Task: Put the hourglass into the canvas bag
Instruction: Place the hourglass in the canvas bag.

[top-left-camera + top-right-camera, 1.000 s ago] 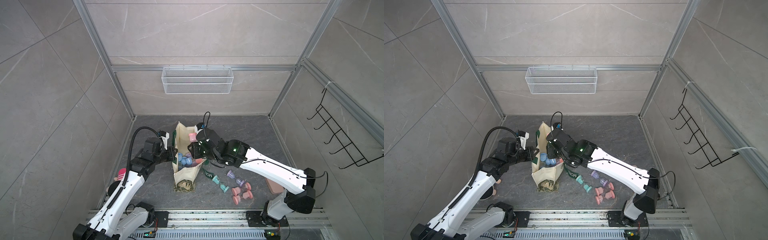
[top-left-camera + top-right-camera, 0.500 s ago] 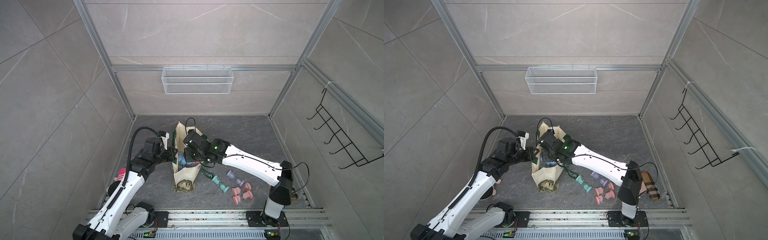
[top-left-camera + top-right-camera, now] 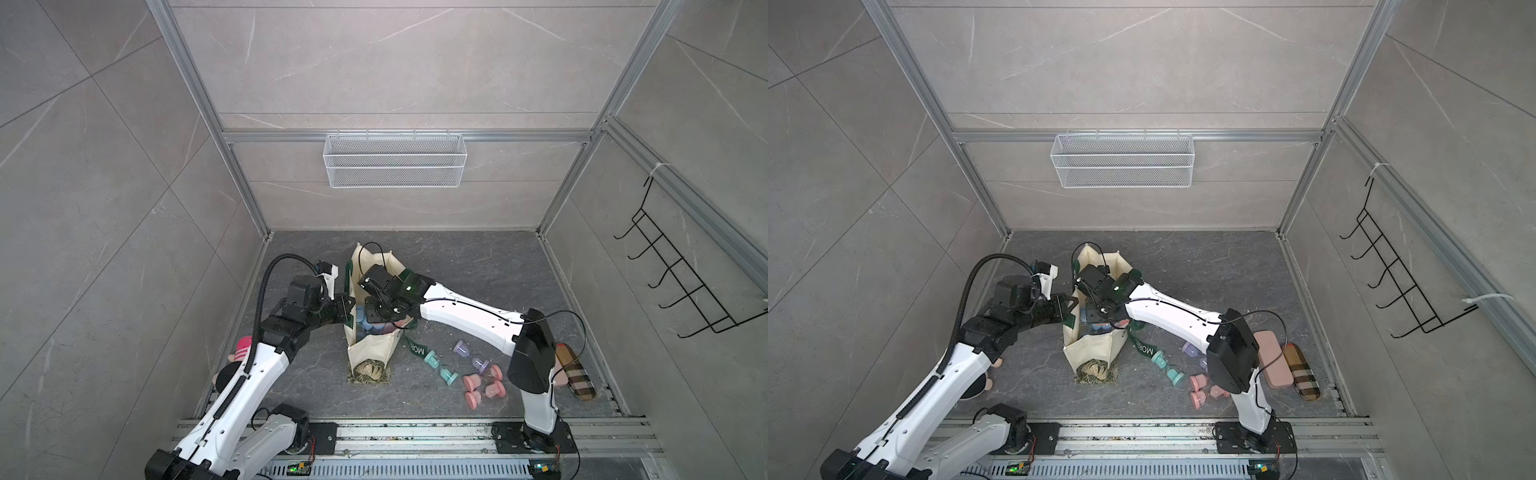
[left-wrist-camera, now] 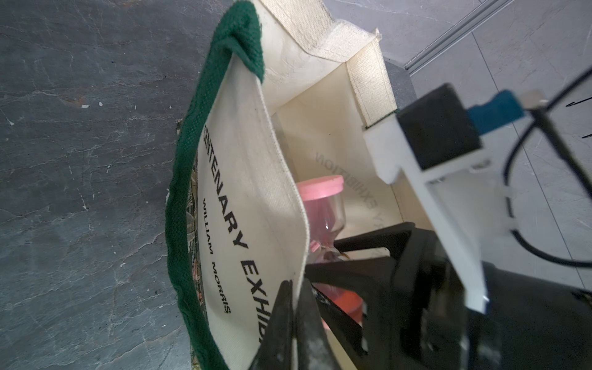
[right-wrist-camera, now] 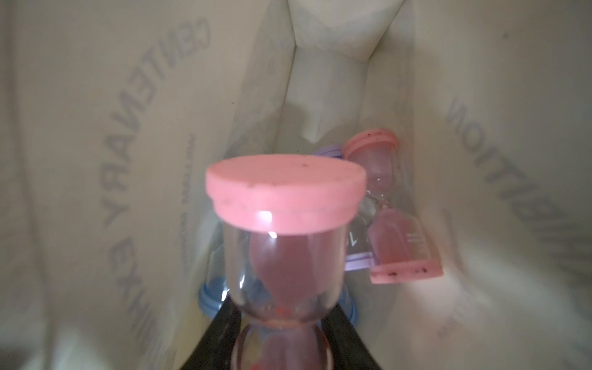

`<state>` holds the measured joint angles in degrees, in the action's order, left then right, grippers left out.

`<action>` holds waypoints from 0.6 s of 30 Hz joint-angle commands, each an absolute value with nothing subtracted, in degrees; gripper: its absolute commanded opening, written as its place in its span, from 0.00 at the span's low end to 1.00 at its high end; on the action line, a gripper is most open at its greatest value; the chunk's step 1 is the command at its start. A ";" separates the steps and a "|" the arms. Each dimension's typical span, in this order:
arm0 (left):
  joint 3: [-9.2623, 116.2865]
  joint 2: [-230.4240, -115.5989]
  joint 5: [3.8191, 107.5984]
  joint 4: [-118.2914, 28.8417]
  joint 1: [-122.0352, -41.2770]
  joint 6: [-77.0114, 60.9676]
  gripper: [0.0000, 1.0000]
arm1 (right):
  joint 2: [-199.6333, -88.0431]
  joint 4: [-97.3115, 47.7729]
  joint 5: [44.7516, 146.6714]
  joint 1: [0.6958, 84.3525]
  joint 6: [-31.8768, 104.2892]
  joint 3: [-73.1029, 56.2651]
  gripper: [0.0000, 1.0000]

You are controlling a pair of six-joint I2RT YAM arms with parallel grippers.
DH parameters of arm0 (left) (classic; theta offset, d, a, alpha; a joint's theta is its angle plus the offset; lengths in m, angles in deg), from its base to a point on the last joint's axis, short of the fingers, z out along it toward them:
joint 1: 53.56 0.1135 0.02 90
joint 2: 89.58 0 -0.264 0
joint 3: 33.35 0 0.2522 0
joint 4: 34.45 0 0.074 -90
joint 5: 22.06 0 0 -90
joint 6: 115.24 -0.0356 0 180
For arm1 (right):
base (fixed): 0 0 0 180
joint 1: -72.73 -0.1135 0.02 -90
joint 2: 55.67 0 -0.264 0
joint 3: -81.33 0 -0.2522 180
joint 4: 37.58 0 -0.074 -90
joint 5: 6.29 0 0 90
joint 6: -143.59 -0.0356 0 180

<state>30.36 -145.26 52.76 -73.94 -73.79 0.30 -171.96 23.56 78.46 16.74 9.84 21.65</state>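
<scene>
Right wrist view: the right claw [image 5: 282,339] is clenched on the waist of the pink hourglass [image 5: 285,198]. One black finger sits on each side of the narrow glass, and the pink cap points away from the claw, deeper into the bag [image 5: 128,134]. Past it, lower in the bag, lie a second pink hourglass [image 5: 395,211], a purple hourglass [image 5: 358,256] and a blue hourglass [image 5: 209,293] (the blue one mostly hidden behind the held glass).

Left wrist view shows the left claw [image 4: 296,307] pinched tight on the printed wall of the bag [image 4: 246,179] at its rim, with the hourglass [image 4: 323,195] just inside that wall.

In both top views the bag [image 3: 370,353] [image 3: 1092,347] stands mid-floor. The left claw [image 3: 347,309] grips its mouth at 9 o'clock. The right arm comes in from 4 o'clock, elbow bent, forearm stretched across to the mouth, wrist dipping into it. A teal hourglass [image 3: 439,367] lies on the floor at 4 o'clock from the bag, apart from it.
</scene>
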 commanded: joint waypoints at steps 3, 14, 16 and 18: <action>30.05 -144.12 51.03 -73.68 -73.73 -0.14 0.00 | -177.56 23.75 82.39 18.91 10.78 27.64 0.07; 30.15 -144.10 50.75 -73.83 -73.68 -0.07 0.00 | -187.02 29.33 83.54 18.94 12.28 40.36 0.20; 29.90 -143.93 50.88 -73.78 -73.70 -0.05 0.00 | -187.40 29.14 83.93 19.01 12.44 40.34 0.32; 29.89 -143.98 50.87 -73.78 -73.73 -0.09 0.00 | -187.29 28.90 84.04 18.94 12.37 40.05 0.37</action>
